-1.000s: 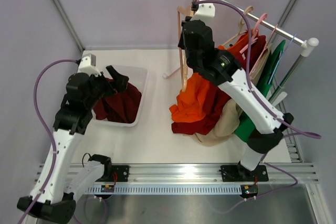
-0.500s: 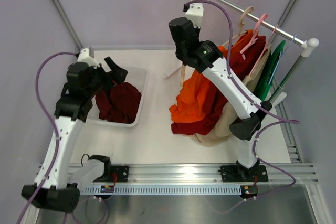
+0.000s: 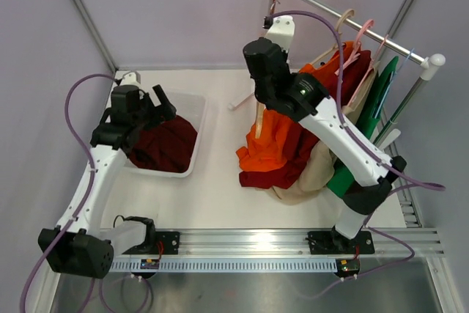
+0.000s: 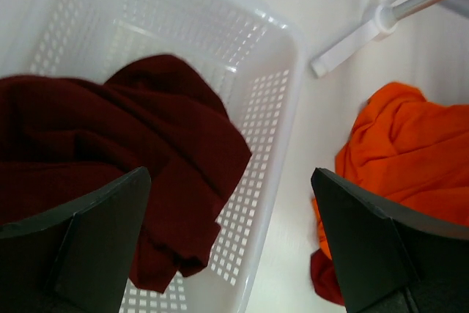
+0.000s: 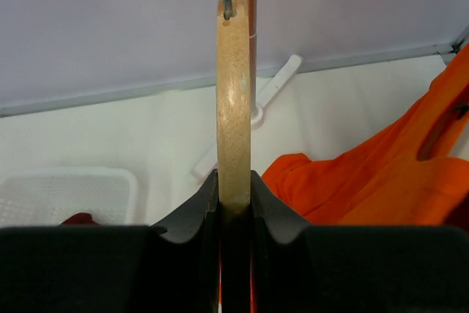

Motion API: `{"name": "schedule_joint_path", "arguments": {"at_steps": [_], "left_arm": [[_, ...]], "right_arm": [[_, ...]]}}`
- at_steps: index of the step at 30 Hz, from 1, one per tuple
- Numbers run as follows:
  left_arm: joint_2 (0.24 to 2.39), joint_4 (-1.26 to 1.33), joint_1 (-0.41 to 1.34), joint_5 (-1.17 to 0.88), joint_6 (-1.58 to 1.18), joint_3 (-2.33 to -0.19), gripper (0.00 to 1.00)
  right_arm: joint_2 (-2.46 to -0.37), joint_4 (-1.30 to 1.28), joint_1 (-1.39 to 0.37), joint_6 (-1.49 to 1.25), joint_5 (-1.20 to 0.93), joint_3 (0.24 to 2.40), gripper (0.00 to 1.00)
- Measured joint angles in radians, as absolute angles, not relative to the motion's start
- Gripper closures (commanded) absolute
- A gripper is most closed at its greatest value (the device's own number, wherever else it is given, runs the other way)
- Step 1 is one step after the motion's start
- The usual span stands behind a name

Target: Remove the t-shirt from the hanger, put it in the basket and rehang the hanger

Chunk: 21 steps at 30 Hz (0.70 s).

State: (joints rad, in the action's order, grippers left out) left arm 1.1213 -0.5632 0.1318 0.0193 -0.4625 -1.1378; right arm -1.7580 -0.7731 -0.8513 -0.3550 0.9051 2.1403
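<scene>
The right jaws are shut tight on the wooden hanger (image 5: 234, 100). They grip its lower part, and the metal hook enters the wood at the top. The orange t-shirt (image 3: 275, 141) hangs from another hanger on the rail (image 3: 352, 20). Its lower part is heaped on the counter (image 3: 220, 188), touching a dark red cloth (image 3: 256, 179) and a beige cloth (image 3: 304, 188). The left jaws are wide open and hold nothing. They hover above the white basket (image 4: 286, 49), in which a dark red garment (image 4: 110, 122) lies.

To do this step well, I think the right side should hold the hanger firm and level, because a tilted hanger can catch on the clothes beside it. The left jaws can stay by the basket. No shirt sits on the hanger's shoulders, so neither end has to be freed.
</scene>
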Motion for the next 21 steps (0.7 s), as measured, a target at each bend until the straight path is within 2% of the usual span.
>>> {"name": "schedule_joint_path", "arguments": {"at_steps": [3, 9, 21], "left_arm": [[1.056, -0.589, 0.131, 0.022, -0.475, -1.111, 0.01], [0.793, -0.548, 0.131, 0.003, -0.48, -1.113, 0.01], [0.715, -0.543, 0.13, -0.271, -0.483, -0.999, 0.01]], "right_arm": [[-1.682, -0.753, -0.865, -0.351, 0.929, 2.127, 1.0], [-1.555, -0.704, -0.859, -0.331, 0.986, 2.077, 1.0], [-1.888, -0.706, -0.717, -0.267, 0.953, 2.266, 1.0]]}}
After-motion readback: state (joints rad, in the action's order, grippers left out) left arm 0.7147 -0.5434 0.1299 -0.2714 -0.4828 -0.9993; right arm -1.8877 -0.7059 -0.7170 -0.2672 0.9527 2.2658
